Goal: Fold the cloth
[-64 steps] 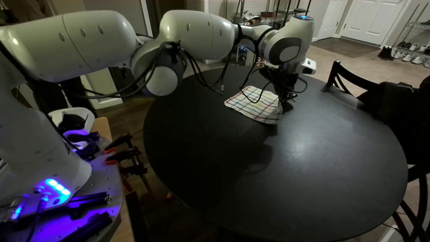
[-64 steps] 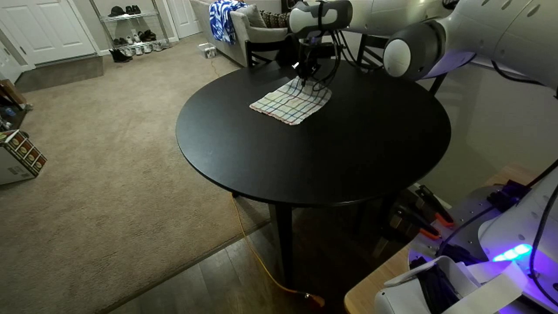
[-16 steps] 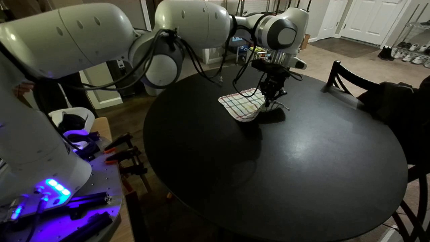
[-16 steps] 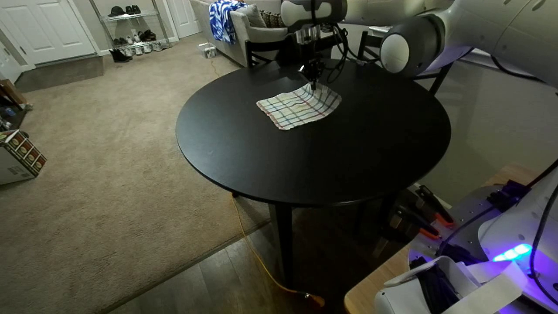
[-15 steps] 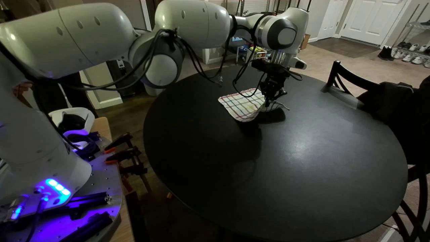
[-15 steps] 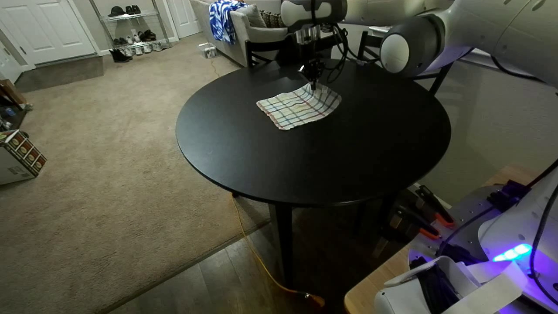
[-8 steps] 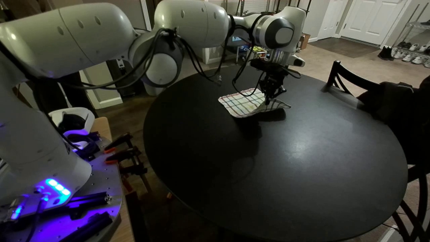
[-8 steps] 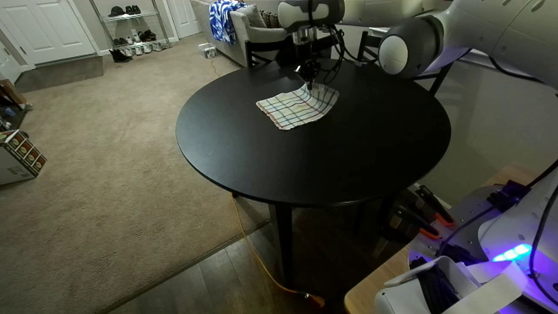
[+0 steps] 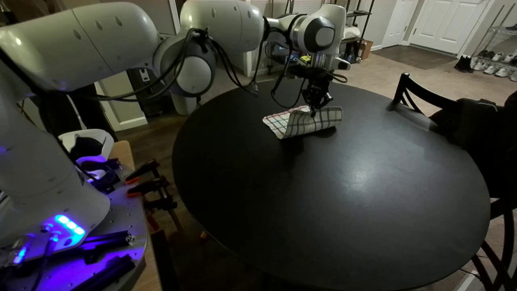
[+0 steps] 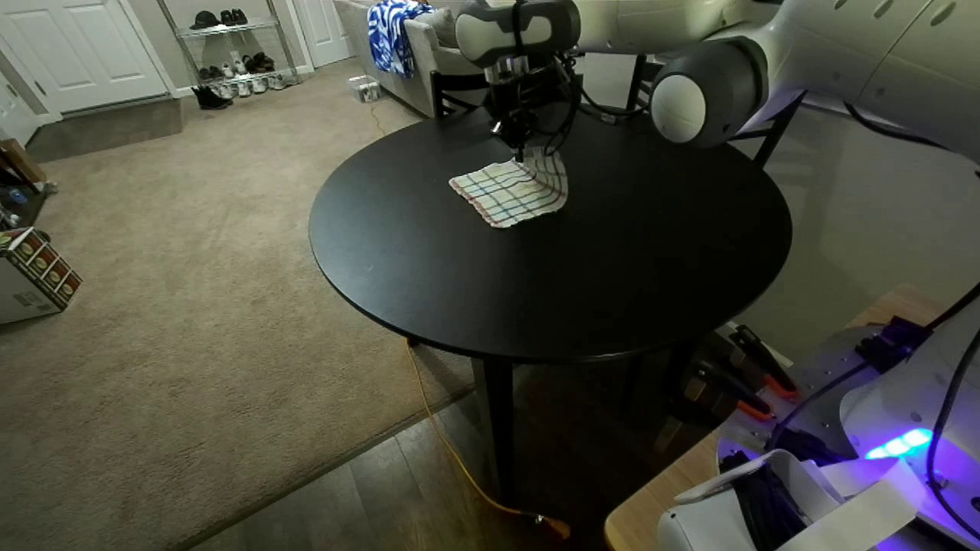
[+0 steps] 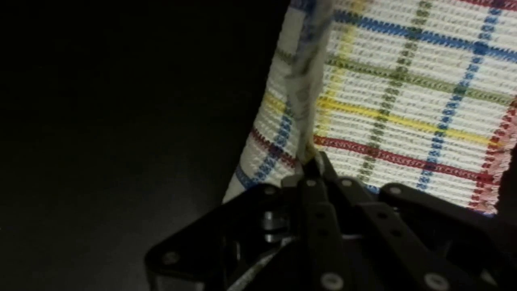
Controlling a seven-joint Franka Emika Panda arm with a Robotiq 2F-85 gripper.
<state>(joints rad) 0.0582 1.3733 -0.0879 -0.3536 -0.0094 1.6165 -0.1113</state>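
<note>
The cloth (image 9: 301,123) is white with a check of blue, green, yellow and red lines. It lies on the round black table (image 9: 355,194). One part lies flat; the other is raised and bent over towards it, its underside showing in an exterior view. The cloth also shows in an exterior view (image 10: 509,193) and the wrist view (image 11: 404,89). My gripper (image 9: 313,114) is shut on the raised edge, a little above the table. It shows from behind the cloth in an exterior view (image 10: 521,155). In the wrist view the fingertips (image 11: 317,163) pinch a narrow fold.
A black chair (image 9: 424,95) with dark fabric stands at the table's edge. Cables (image 9: 278,87) hang from the arm near the cloth. Clamps (image 9: 149,186) sit on the robot's base stand beside the table. A sofa (image 10: 429,69) stands behind the table.
The gripper took the cloth's edge, lifted it and carried it over the flat part, leftward in both exterior views in the last half second. The raised part now stands steeper and shows more underside.
</note>
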